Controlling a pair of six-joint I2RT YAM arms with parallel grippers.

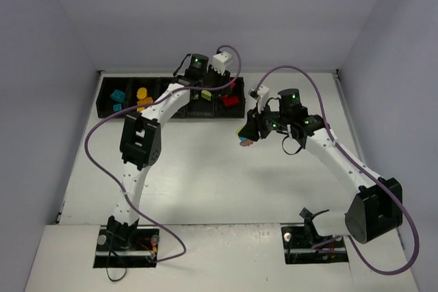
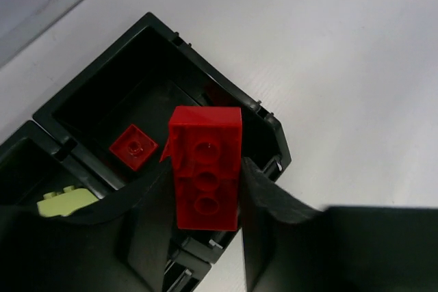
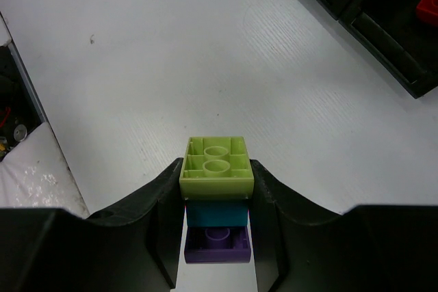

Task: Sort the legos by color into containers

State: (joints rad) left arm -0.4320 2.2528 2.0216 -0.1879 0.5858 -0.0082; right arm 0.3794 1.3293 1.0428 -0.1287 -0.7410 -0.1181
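My left gripper (image 2: 205, 200) is shut on a long red brick (image 2: 206, 169) and holds it over the rightmost black bin (image 2: 263, 117), where a small red brick (image 2: 133, 147) lies. A lime brick (image 2: 63, 202) lies in the bin beside it. My right gripper (image 3: 216, 189) is shut on a stack of lime (image 3: 216, 167), teal (image 3: 215, 211) and purple (image 3: 216, 244) bricks, held above the white table. In the top view the row of bins (image 1: 108, 111) runs along the back, with teal (image 1: 118, 95), orange (image 1: 142, 94) and red (image 1: 233, 100) bricks inside. The left gripper (image 1: 220, 81) is over it and the right gripper (image 1: 248, 131) is in front of it.
The arms' cables loop over the table (image 1: 205, 169). White walls close the table in at the back and sides. The right end of the bin row (image 3: 410, 32) shows in the right wrist view, with a red brick (image 3: 428, 5) in it.
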